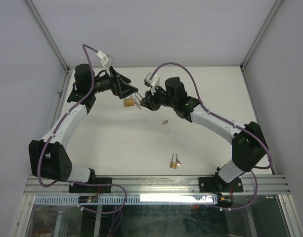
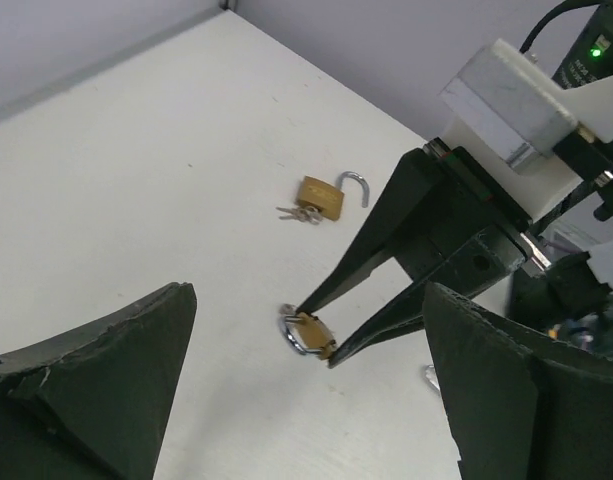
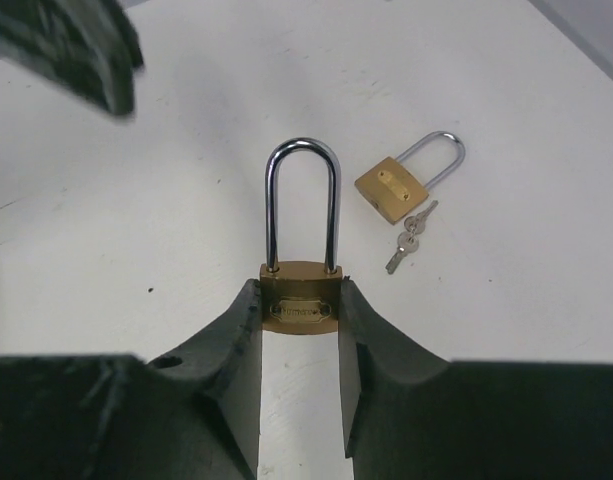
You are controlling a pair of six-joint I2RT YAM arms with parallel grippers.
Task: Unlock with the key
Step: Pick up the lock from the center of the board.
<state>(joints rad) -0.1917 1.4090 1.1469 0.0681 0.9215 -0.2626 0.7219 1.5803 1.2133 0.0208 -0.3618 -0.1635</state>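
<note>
My right gripper [image 3: 299, 305] is shut on the brass body of a padlock [image 3: 298, 275]. Its long steel shackle points away from the gripper, with both legs seated in the body. From the left wrist, that same padlock [image 2: 311, 331] sits pinched between the right gripper's thin fingers [image 2: 366, 270], well above the table. My left gripper [image 2: 308, 292] faces it with jaws wide apart and nothing between them. From above, the left gripper [image 1: 131, 92] and right gripper [image 1: 143, 102] meet tip to tip at mid-back of the table. A small bunch of keys [image 3: 411, 235] lies loose on the table.
The keys lie beside a second brass padlock [image 3: 391, 188], beyond the held one and to its right. Further off, an open-shackled padlock [image 2: 321, 197] has keys [image 2: 298, 213] at its base. Another padlock [image 1: 175, 162] lies near the front rail, a small metal piece [image 1: 165, 122] mid-table.
</note>
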